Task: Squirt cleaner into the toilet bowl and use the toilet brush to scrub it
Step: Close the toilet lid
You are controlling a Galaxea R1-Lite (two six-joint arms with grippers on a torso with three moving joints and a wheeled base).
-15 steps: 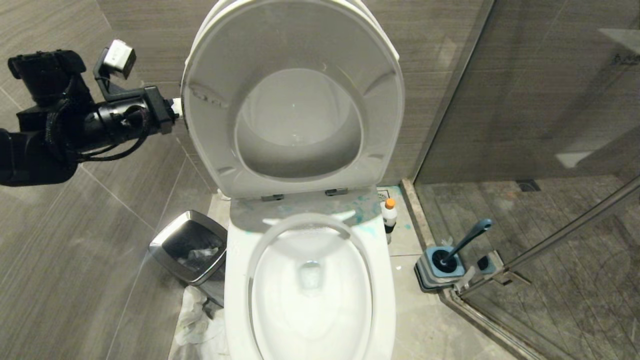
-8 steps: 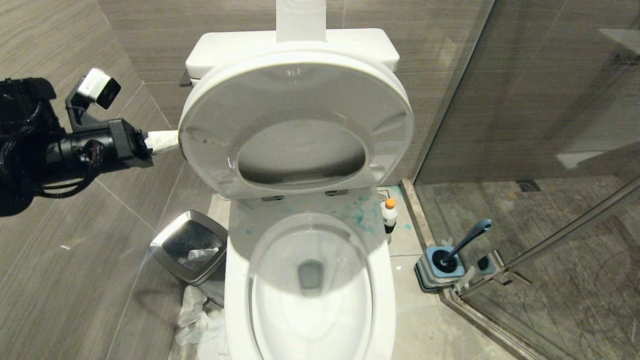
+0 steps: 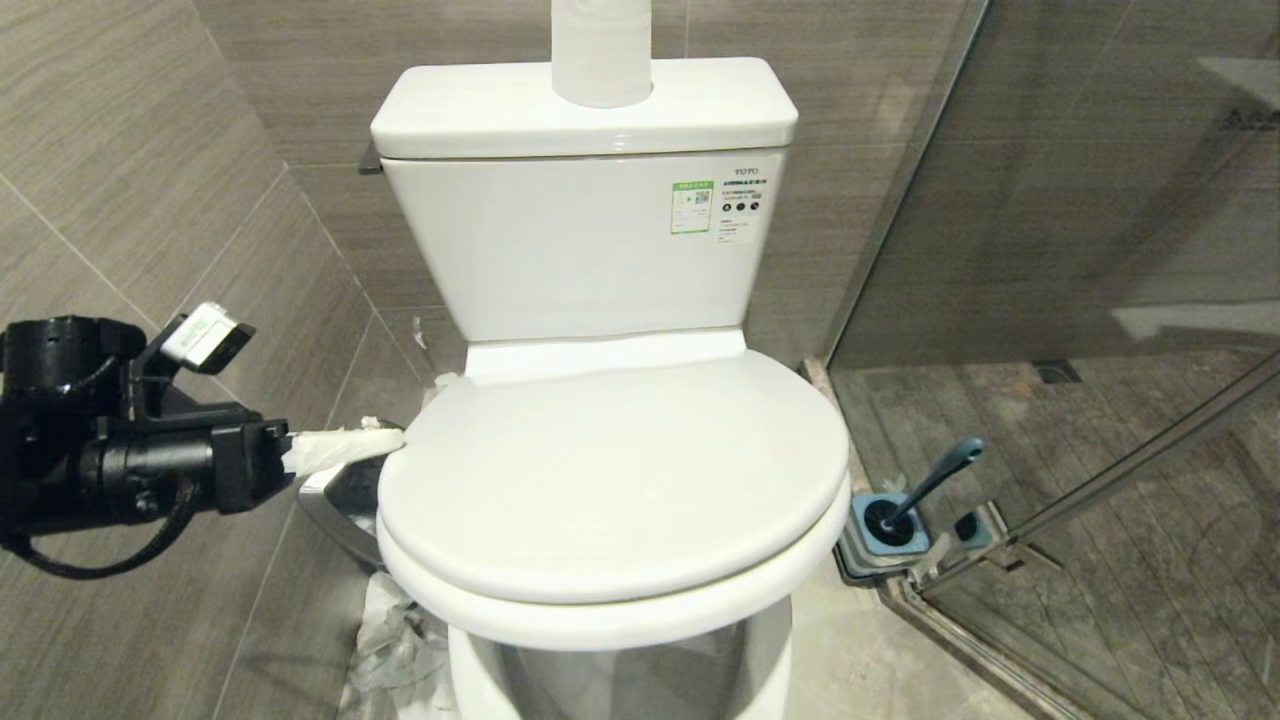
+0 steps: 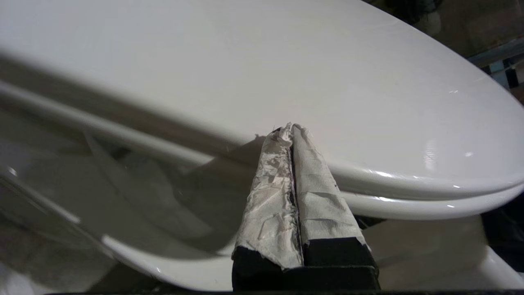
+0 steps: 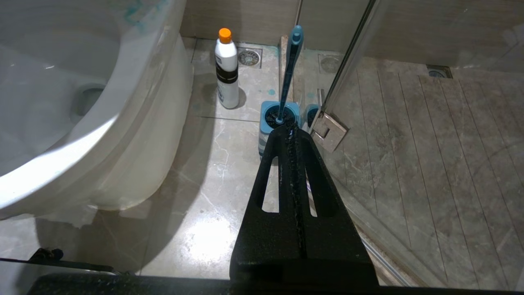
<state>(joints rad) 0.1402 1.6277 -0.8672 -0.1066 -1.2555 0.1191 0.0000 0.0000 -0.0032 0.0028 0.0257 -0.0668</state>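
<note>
The white toilet's lid (image 3: 610, 480) and seat lie lowered, almost level, over the toilet bowl (image 5: 61, 102), whose teal-stained back rim shows only in the right wrist view. My left gripper (image 3: 395, 440) is shut, and its tape-wrapped fingertips (image 4: 290, 127) touch the lid's left edge. The cleaner (image 5: 227, 73), a white bottle with an orange cap, stands on the floor beside the toilet; the lid hides it in the head view. The toilet brush (image 3: 935, 480) stands in its blue holder (image 3: 885, 530). My right gripper (image 5: 291, 130) hangs shut and empty above the floor, pointing at the holder.
A steel waste bin (image 3: 335, 500) sits left of the toilet, mostly hidden by the lid and my left gripper. Crumpled paper (image 3: 395, 640) lies on the floor below it. A glass shower door (image 3: 1050, 300) closes off the right. A paper roll (image 3: 600, 50) stands on the tank.
The lid and seat have swung down from upright to nearly flat over the bowl. My left gripper has come down with the lid's left edge. The right arm has kept still.
</note>
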